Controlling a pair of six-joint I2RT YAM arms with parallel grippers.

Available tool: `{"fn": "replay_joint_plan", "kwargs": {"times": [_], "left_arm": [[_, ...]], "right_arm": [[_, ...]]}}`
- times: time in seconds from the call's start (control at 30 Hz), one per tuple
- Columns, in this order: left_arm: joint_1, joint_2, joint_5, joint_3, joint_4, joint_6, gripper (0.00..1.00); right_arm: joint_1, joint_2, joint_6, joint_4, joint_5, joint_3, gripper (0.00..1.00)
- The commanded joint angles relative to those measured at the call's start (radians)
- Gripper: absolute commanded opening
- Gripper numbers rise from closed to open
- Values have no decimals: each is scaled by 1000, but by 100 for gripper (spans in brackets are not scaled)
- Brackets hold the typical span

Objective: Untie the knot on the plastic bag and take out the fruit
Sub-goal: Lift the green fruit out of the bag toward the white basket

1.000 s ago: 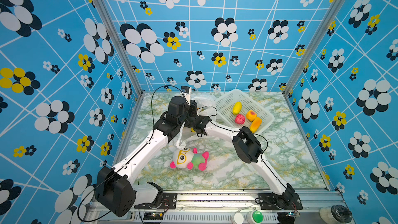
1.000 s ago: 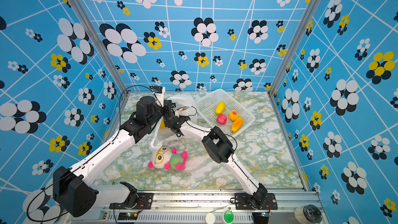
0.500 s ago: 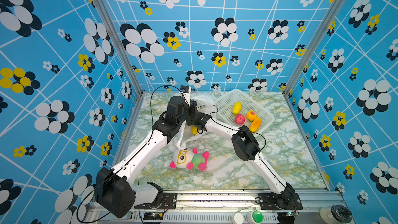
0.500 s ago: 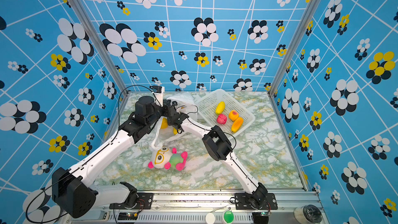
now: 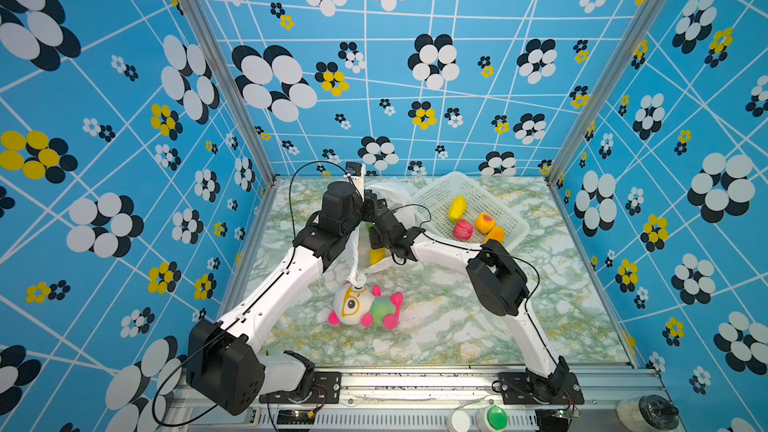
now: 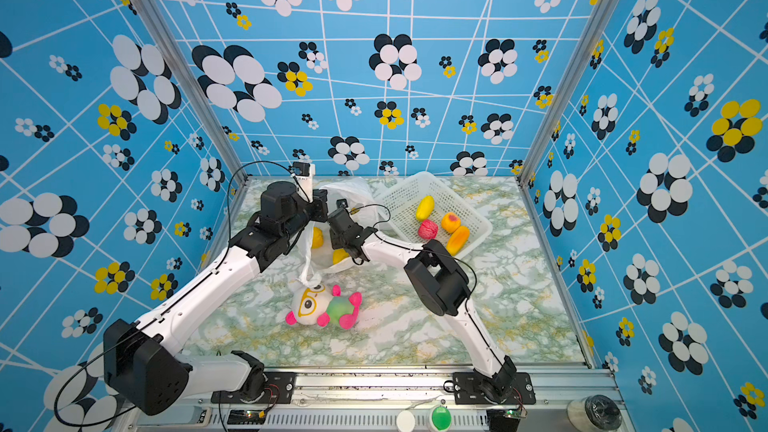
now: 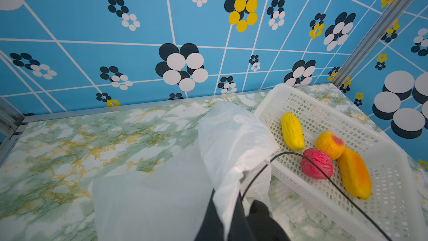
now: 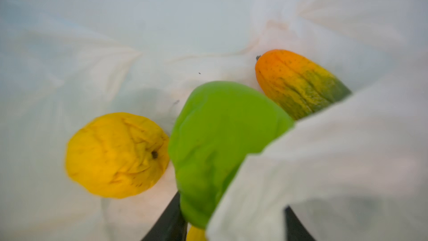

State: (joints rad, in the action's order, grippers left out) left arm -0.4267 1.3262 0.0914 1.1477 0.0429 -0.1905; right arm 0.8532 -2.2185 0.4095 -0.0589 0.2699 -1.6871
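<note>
My left end effector (image 7: 224, 212) clamps the thin translucent white plastic bag (image 7: 231, 135); a green toy fruit (image 8: 220, 135) sits within my right end effector (image 8: 232, 201), and I can't tell whether it is gripped.

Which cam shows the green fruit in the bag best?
Right wrist: green fruit fills the centre, close, inside the bag. Top views: the right arm and bag hide it. Left wrist: only the bag's outside.

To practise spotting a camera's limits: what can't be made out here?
- Whether right gripper holds green fruit: right wrist view, blurred; plastic bag fold covers one finger.
- Knot: both top views, too small to judge.
- Bagged fruit count: top views, arms hide most.
</note>
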Motion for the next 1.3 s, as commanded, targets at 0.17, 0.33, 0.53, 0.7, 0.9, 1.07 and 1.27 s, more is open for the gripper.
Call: {"fn": "replay_joint_plan", "kwargs": {"times": [0.17,0.33,0.53,0.7,0.9,1.07,1.27], "left_arm": [[82,29,-39,37,60,-95,0],[140,6,-82,39,115,-148,0],[175,-30,-116,-13,108,-176,0],[194,-43,-131,-15,120,-192,0],[200,-64,-138,-18,146,-191,0],[200,-88,-163,-49,110,-189,0],[201,-84,-171,-38,119,-187,0]], "right_arm": [[60,424,-119,293,-25,398,48],[85,577,-191,291,-72,512,45],[80,775,-241,326,126,682,45],[-32,856,-149,321,230,776,43],[-219,787,79,171,245,758,43],[-318,639,166,47,155,663,41],[-351,485,208,41,101,604,41]]}}
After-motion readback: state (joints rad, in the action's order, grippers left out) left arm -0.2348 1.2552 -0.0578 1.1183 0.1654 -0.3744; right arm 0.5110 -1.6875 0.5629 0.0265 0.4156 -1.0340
